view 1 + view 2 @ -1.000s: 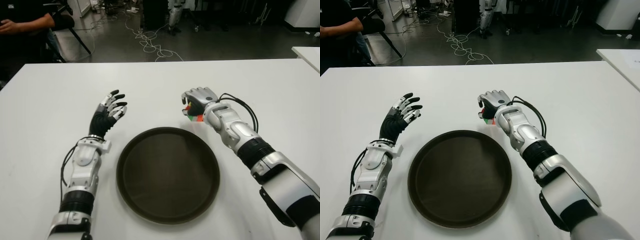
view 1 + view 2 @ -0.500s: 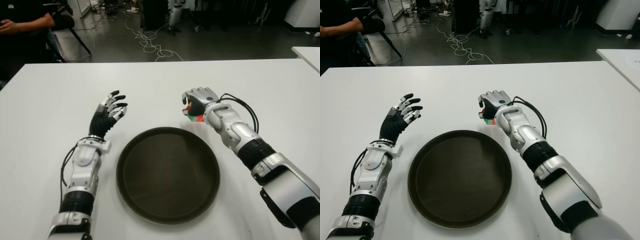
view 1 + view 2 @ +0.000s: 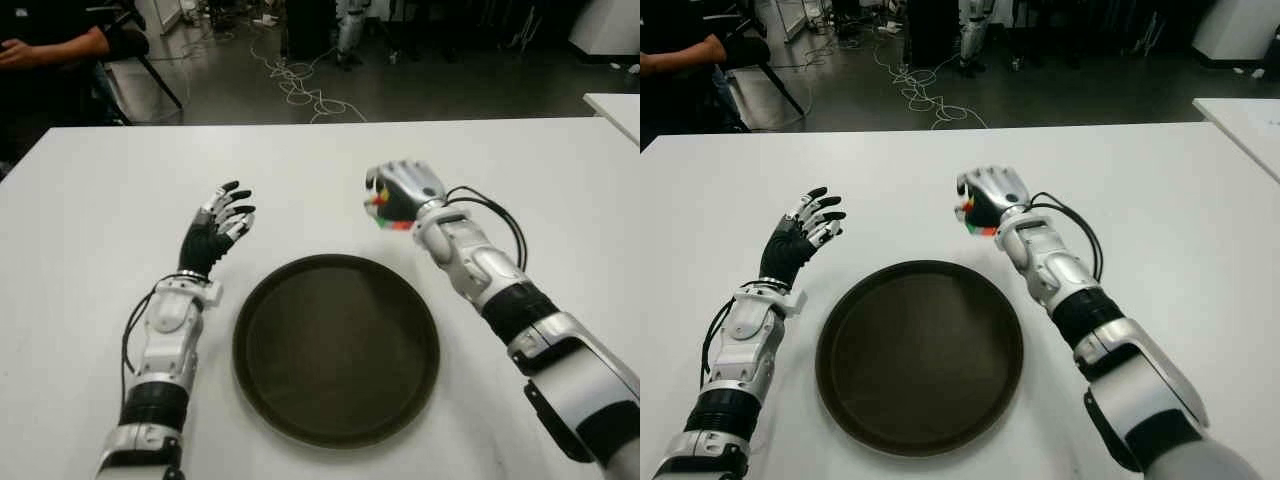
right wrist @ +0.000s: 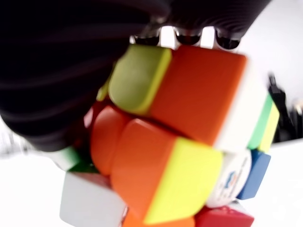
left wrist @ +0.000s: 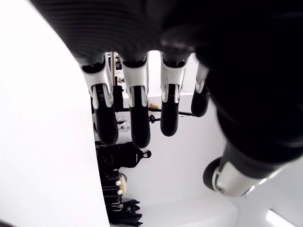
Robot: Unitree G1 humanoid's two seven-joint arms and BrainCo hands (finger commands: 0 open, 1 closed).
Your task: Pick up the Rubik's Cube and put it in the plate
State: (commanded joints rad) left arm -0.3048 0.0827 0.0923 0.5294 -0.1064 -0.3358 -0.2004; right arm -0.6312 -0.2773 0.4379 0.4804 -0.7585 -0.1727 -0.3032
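One right robot hand (image 3: 402,192) grips Rubik's Cube (image 3: 385,212) beyond plate (image 3: 336,345) rim.

We find no legible text, number, brand or sign in these views. The only printed mark sits on a white centre tile of the Rubik's Cube (image 4: 235,177), seen in the right wrist view: a small blue logo, too blurred for us to read.
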